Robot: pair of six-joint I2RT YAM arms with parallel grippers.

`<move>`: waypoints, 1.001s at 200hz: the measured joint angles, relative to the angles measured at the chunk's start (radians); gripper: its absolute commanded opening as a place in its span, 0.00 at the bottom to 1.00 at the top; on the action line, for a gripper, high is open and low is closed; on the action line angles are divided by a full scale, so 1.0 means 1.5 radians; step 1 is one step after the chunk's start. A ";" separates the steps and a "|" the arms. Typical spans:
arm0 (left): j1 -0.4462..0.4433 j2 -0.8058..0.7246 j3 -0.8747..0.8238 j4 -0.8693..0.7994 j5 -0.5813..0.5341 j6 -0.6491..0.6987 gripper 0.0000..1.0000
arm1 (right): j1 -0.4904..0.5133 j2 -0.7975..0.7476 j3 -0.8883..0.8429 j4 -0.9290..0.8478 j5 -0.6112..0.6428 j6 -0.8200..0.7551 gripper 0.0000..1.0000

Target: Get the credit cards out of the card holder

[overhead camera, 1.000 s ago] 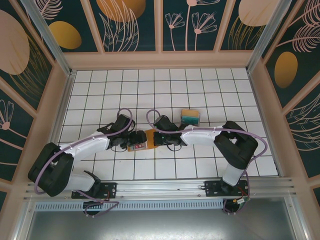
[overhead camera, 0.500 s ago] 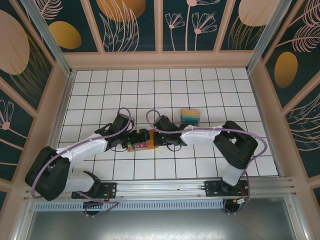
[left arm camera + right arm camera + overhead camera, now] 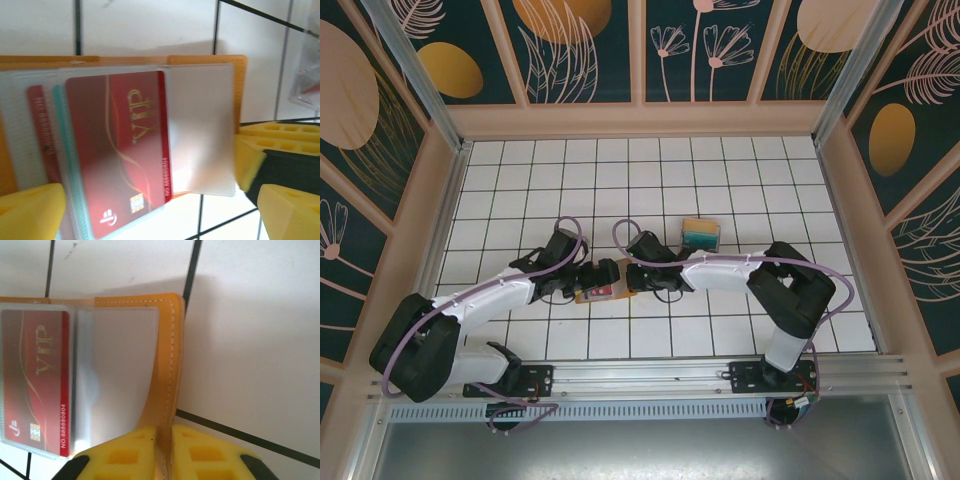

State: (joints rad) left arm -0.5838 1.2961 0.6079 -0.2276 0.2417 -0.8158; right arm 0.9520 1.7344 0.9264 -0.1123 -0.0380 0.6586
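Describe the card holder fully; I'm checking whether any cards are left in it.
The card holder is held open just above the white tiled table. Its cover looks like orange-brown leather with pale stitching along the rim. Inside are clear plastic sleeves: a red VIP card with a chip sits in one, red and teal card edges show beside it, and the outermost sleeve looks empty. The right tool is clamped on the cover's edge.
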 measured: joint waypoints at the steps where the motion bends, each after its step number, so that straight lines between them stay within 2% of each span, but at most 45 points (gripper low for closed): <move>1: 0.000 -0.001 0.001 -0.002 -0.002 0.000 0.97 | 0.000 0.000 0.000 0.000 0.001 0.001 0.22; 27: 0.000 -0.015 0.023 -0.059 -0.065 0.010 0.88 | 0.000 -0.005 0.003 -0.017 0.012 0.000 0.28; 37: 0.001 -0.019 0.034 -0.080 -0.089 0.017 0.81 | 0.000 -0.008 0.010 -0.025 0.013 0.000 0.29; 51: 0.004 -0.021 0.045 -0.102 -0.118 0.028 0.69 | -0.001 -0.017 0.021 -0.032 0.015 -0.001 0.29; 73: 0.007 -0.023 0.048 -0.127 -0.156 0.034 0.45 | -0.001 -0.030 0.039 -0.033 0.014 -0.001 0.28; 108: 0.008 -0.021 0.045 -0.143 -0.188 0.034 0.16 | -0.001 -0.035 0.070 -0.030 0.002 0.000 0.24; 163: 0.008 0.012 0.021 -0.138 -0.182 0.037 0.11 | -0.001 -0.023 0.099 -0.006 -0.060 -0.001 0.23; 184: 0.008 0.016 0.015 -0.122 -0.169 0.037 0.10 | -0.002 0.001 0.108 0.017 -0.095 0.002 0.16; 200: 0.008 0.019 0.012 -0.111 -0.161 0.037 0.09 | -0.004 0.021 0.109 0.030 -0.121 0.005 0.16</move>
State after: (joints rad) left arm -0.5713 1.3247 0.6254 -0.3935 0.0002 -0.7609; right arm 0.9459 1.7657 1.0904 -0.0677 -0.2199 0.6655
